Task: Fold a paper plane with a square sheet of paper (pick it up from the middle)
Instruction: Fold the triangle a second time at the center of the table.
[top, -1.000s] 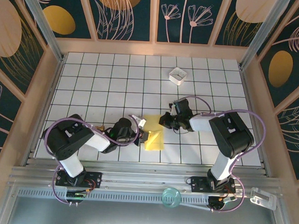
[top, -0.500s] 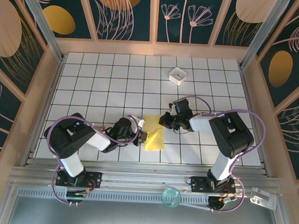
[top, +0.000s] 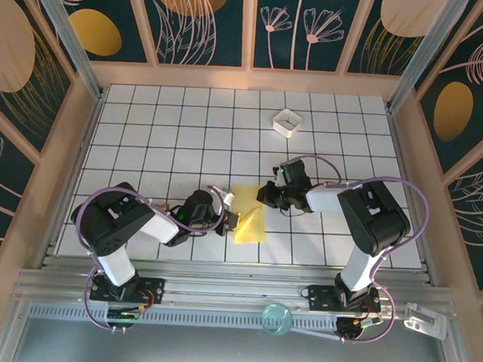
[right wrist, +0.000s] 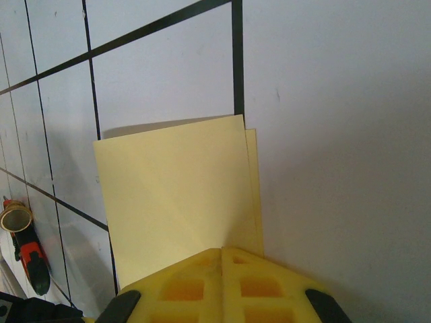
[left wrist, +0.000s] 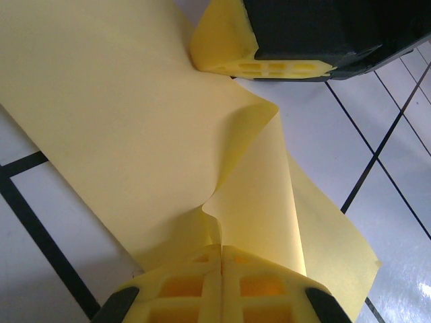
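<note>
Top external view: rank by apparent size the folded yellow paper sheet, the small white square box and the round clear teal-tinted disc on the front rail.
1. folded yellow paper sheet, clearly largest.
2 and 3. small white square box and round clear teal-tinted disc look about alike; not ranked.

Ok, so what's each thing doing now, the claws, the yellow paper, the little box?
square sheet of paper: folded double, one edge lifted and curled.
left claw: shut on the paper's lifted edge.
right claw: shut, tips at the paper's edge.
white box: upright, open top.
</note>
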{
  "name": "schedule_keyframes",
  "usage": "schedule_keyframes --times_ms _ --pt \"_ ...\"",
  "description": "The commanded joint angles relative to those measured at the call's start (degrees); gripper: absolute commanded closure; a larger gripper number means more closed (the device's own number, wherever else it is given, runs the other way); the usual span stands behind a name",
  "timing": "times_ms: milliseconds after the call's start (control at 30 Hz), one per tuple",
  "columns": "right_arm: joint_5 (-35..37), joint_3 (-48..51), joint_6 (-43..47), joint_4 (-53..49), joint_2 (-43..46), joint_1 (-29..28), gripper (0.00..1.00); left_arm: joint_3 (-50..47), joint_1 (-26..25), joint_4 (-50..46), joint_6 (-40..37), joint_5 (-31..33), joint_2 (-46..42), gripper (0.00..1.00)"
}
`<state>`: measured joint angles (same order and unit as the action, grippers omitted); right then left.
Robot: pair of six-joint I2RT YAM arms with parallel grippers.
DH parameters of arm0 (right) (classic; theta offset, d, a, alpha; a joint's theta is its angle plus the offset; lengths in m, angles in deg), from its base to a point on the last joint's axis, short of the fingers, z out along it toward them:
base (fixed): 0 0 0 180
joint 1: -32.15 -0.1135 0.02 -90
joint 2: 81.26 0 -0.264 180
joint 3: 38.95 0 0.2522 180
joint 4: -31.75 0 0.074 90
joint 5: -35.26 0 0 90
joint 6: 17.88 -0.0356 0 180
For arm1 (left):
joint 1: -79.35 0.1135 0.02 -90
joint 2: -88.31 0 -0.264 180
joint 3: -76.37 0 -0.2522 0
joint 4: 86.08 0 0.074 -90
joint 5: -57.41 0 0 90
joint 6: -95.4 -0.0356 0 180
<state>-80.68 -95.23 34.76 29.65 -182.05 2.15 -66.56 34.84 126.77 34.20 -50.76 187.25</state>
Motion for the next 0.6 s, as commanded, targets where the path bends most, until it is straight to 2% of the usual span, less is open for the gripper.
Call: schedule_keyframes --times_ms 0,567 --pt "4.4 1.2 1.7 -3.9 -1.8 -0.1 0.98 0.9 0.4 -2.6 -0.4 0.7 0.0 1.00" --pt "4.5 1.3 1.7 -3.8 -1.8 -0.1 0.98 0.7 0.4 -3.3 -0.1 0.6 -0.4 1.00"
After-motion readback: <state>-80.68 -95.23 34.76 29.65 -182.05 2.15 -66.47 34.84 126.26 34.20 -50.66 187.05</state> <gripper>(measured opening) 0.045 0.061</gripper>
